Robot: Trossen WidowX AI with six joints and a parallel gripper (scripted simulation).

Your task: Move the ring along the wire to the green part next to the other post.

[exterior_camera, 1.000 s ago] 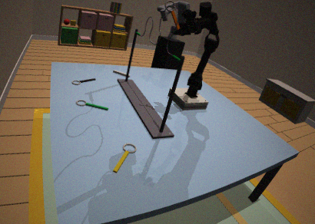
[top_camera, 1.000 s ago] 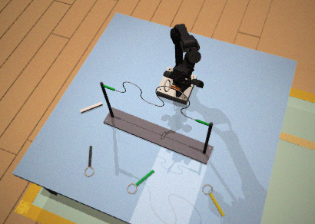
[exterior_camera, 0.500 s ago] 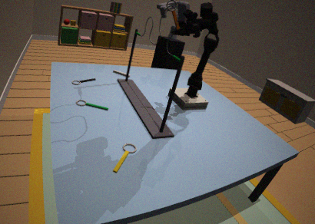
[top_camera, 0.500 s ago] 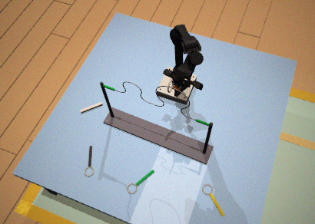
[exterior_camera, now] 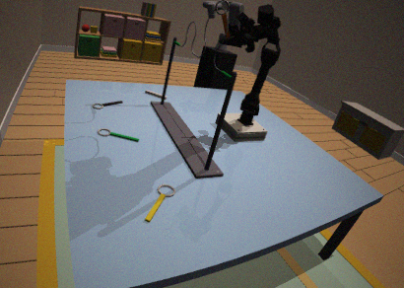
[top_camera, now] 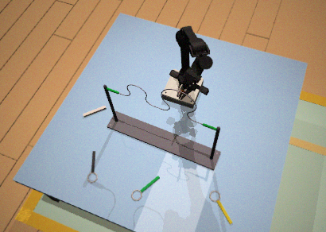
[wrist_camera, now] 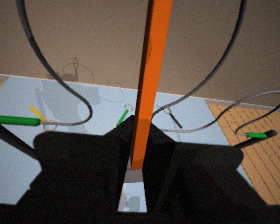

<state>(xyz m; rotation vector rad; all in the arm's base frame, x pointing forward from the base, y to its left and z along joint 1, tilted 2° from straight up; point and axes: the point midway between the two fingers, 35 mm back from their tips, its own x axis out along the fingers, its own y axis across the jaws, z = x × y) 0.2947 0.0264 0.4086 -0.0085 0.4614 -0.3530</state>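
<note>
The orange handle (exterior_camera: 226,25) (wrist_camera: 153,60) stands nearly upright between the fingers of my gripper (exterior_camera: 228,38) (wrist_camera: 137,119), which is shut on it. The ring (exterior_camera: 217,8) is at the handle's top, near the tall middle loop of the thin grey wire (top_camera: 145,96) (wrist_camera: 45,59); it is outside the wrist view, and whether it touches the wire cannot be told. Green parts (top_camera: 112,90) (top_camera: 210,126) (exterior_camera: 177,43) (exterior_camera: 227,74) (wrist_camera: 20,121) (wrist_camera: 256,135) lie beside the two black posts (top_camera: 111,104) (top_camera: 215,143) (exterior_camera: 168,70) (exterior_camera: 220,124). The handle is mostly hidden in the top view.
The posts stand on a dark base (top_camera: 139,130) (exterior_camera: 177,134). Beyond it lie loose rings with a dark handle (top_camera: 94,162), a green handle (top_camera: 150,184) and a yellow handle (top_camera: 224,211). A pale stick (top_camera: 95,111) lies by one post. Wire curves pass on both sides of the handle in the wrist view.
</note>
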